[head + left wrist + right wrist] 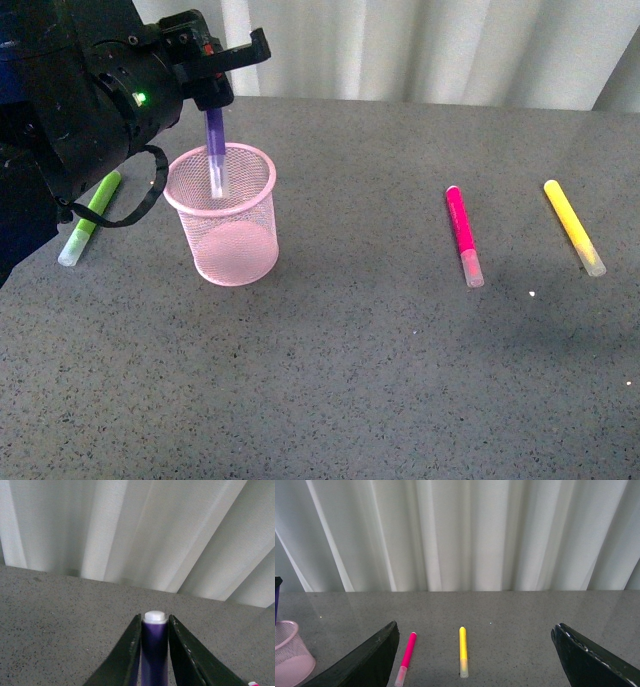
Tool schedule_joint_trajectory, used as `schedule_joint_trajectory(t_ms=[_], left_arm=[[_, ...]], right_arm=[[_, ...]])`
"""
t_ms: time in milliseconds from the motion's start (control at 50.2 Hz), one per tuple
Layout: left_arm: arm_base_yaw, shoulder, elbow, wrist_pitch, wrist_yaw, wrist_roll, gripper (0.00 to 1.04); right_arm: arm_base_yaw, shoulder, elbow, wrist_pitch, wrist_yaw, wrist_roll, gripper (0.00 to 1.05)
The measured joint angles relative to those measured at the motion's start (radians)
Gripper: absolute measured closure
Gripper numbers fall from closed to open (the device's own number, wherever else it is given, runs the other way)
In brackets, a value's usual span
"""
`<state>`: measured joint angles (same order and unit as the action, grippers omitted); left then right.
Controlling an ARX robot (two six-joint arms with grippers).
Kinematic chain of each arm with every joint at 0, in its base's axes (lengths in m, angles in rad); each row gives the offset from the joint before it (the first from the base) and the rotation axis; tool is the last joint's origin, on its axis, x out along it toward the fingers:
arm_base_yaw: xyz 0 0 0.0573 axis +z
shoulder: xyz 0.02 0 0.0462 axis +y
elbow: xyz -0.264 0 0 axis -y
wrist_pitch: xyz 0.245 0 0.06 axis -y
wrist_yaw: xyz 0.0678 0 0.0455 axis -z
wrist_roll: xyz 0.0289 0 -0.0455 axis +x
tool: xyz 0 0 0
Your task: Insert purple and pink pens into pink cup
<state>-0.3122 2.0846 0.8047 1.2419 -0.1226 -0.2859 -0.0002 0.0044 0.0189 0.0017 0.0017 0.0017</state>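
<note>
My left gripper (212, 100) is shut on the purple pen (215, 150) and holds it upright over the pink cup (225, 235), with the pen's lower end inside the rim. In the left wrist view the purple pen (154, 647) sits between the two black fingers (124, 660), white tip up. The pink pen (463, 236) lies flat on the table right of the cup; it also shows in the right wrist view (406, 657). My right gripper (475, 657) is open and empty, its fingers (367, 659) wide apart above the table.
A lime-green marker (90, 217) lies left of the cup, partly behind my left arm. A yellow marker (574, 227) lies at the right, also in the right wrist view (463, 651). White curtains hang behind the grey table (380, 380).
</note>
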Motion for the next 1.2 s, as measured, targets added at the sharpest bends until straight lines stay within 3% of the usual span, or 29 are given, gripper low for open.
schedule_joint_trajectory(t_ms=[199,339,518,757,837,937,997,1096,1196], left_arm=[[0.022,-0.112,-0.045,-0.107,0.039,0.009,0.37],[0.086,-0.341,-0.119,-0.363,0.076,0.076,0.05],[0.142,-0.725,-0.246,-0.785,0.062,0.113,0.07],[0.140,-0.792,-0.260,-0.816,0.057,0.138,0.07],[0.138,-0.767,-0.336,-0.582,-0.023,0.200,0.19],[0.156,-0.788,-0.440,-0.363,-0.024,0.242,0.35],[0.168,-0.826,-0.476,-0.329,-0.015,0.256,0.44],[0.198,-0.921,-0.560,-0.327,0.011,0.267,0.69],[0.212,-0.974,-0.605,-0.342,0.027,0.271,0.85]], right_arm=[[0.000,0.000,0.000,0.000,0.000,0.000,0.07],[0.000,0.000,0.000,0.000,0.000,0.000,0.07],[0.000,0.000,0.000,0.000,0.000,0.000,0.07],[0.000,0.000,0.000,0.000,0.000,0.000,0.07],[0.000,0.000,0.000,0.000,0.000,0.000,0.07],[0.000,0.000,0.000,0.000,0.000,0.000,0.07],[0.000,0.000,0.000,0.000,0.000,0.000,0.07],[0.000,0.000,0.000,0.000,0.000,0.000,0.07],[0.000,0.000,0.000,0.000,0.000,0.000,0.07]])
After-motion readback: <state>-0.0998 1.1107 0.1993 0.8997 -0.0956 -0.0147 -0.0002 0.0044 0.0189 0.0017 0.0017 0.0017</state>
